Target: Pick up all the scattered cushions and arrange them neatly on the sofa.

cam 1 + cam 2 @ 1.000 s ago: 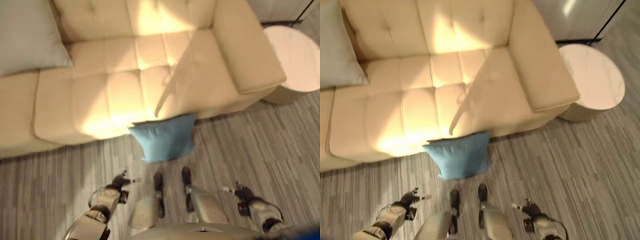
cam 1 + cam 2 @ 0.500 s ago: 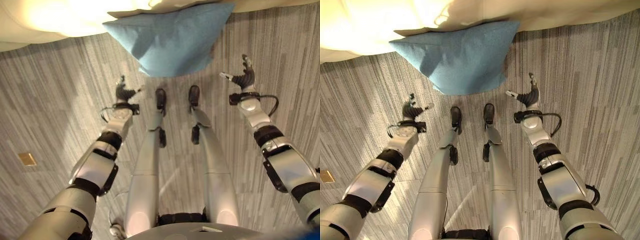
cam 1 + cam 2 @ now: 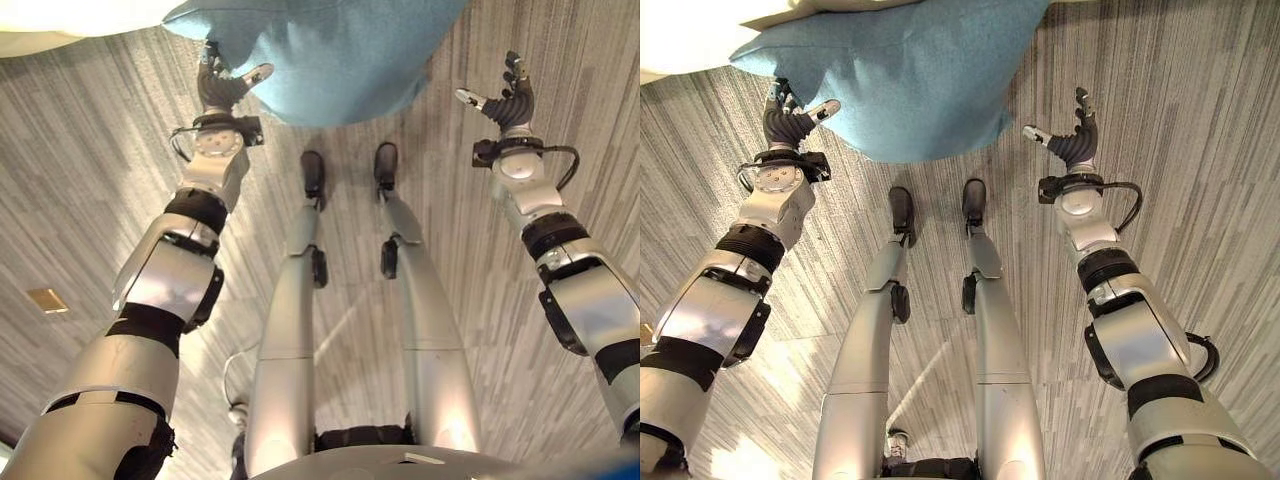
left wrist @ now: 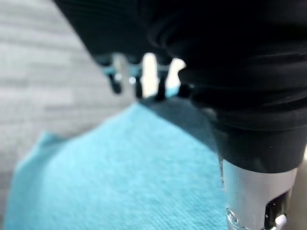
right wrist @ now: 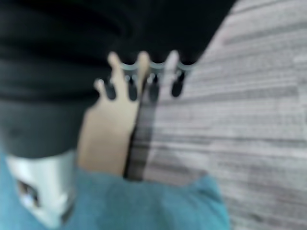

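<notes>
Both arms have stretched further forward since half a second ago, and the camera has tipped lower, so the blue cushion (image 3: 905, 75) now sits at the top edge of the head views; the left hand (image 3: 217, 84) has come up to the cushion's left edge, its thumb lying over the blue fabric and its fingers relaxed and spread, not curled round anything; the right hand (image 3: 1071, 140) hovers over the grey striped floor (image 3: 1200, 180) just beside the cushion's right side, apart from it, fingers loosely open and thumb pointing toward the cloth; the cushion lies on the floor against the front of the cream sofa (image 3: 680, 35), whose pale edge shows at the top left; in the left wrist view the blue cloth (image 4: 120, 177) spreads close beneath the hand's dark fingertips (image 4: 116, 85); in the right wrist view a corner of the cushion (image 5: 158, 206) lies below the straight fingers (image 5: 144, 72), with the sofa's pale base (image 5: 108, 136) beyond.
</notes>
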Tool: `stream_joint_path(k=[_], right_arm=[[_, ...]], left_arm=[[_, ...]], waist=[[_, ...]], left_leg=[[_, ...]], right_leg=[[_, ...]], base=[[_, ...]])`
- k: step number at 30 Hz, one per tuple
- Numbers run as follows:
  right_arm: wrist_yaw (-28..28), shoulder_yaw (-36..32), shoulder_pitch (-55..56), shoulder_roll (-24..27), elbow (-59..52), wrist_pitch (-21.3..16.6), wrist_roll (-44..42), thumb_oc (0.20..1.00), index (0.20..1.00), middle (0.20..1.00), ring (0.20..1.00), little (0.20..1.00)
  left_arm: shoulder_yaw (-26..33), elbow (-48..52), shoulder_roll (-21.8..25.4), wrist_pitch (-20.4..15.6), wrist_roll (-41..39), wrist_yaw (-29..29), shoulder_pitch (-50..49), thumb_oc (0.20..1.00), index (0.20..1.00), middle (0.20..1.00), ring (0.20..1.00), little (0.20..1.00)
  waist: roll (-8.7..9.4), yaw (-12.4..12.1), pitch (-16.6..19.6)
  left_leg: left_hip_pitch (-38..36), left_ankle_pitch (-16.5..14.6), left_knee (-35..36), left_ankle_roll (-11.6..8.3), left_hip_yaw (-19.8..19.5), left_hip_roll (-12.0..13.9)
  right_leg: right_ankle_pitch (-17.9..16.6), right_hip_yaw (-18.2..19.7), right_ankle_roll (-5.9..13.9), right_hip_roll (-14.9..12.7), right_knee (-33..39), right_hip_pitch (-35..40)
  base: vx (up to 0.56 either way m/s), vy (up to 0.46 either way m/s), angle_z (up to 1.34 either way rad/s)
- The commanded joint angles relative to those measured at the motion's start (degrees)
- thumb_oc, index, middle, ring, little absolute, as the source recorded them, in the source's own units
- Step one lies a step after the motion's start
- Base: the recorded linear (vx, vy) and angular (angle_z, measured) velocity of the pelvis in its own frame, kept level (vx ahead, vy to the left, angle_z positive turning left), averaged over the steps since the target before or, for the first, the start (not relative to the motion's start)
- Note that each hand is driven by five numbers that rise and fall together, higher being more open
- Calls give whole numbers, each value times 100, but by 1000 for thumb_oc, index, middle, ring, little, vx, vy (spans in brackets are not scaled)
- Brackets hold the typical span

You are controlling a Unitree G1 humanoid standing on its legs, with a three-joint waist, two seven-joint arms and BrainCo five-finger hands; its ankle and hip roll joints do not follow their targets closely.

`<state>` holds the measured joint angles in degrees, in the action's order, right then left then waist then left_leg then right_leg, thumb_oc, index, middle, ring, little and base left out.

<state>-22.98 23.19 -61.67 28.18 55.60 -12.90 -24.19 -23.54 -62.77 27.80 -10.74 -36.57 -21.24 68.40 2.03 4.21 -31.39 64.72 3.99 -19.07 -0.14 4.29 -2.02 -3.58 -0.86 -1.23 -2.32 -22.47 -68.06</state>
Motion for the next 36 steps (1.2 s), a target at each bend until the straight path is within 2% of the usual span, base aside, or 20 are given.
stream_joint_path(k=[1,10,12,14,25,36], right_arm=[[25,96,306,175,-26,-149,-249,1000,1000,1000,1000,1000],[68,-54,344,385,-233,-187,-363,1000,1000,1000,1000,1000],[10,-121,375,436,-382,-213,-330,1000,1000,1000,1000,1000],[7,-153,486,495,-529,-215,-251,1000,1000,1000,1000,1000],[107,61,-105,409,-435,-187,-375,1000,1000,1000,1000,1000],[74,456,-884,122,-306,-182,-511,1000,1000,1000,1000,1000]], left_arm=[[65,-189,-37,63,157,-91,-332,1000,1000,1000,1000,1000],[242,75,-50,-3,-45,-194,-653,1000,1000,1000,1000,1000],[315,606,-73,-193,-208,-265,-804,1000,1000,1000,1000,1000],[276,877,-58,-174,-9,-300,-1010,1000,1000,1000,1000,1000],[7,200,-147,84,210,-332,-417,1000,1000,1000,1000,1000],[-540,492,-572,54,454,-417,353,1000,1000,1000,1000,1000]], waist=[[-124,20,535],[-195,-53,517],[-225,-73,494],[-250,-102,485],[-195,-91,487],[-211,-124,499]], left_leg=[[373,201,78,-446,-135,152],[464,84,-24,-378,-114,143],[454,77,-16,-379,-127,129],[437,62,-48,-371,-127,119],[554,115,39,-342,-172,120],[778,198,84,-363,-193,93]], right_leg=[[42,520,862,-98,-441,-313],[114,564,855,-67,-461,-452],[133,566,850,-69,-475,-451],[167,570,836,-54,-510,-450],[107,560,865,-17,-399,-552],[42,540,871,1,-376,-744]], base=[[16,18,-3],[27,0,-4],[0,0,0],[17,-12,0],[0,0,0],[0,0,0]])
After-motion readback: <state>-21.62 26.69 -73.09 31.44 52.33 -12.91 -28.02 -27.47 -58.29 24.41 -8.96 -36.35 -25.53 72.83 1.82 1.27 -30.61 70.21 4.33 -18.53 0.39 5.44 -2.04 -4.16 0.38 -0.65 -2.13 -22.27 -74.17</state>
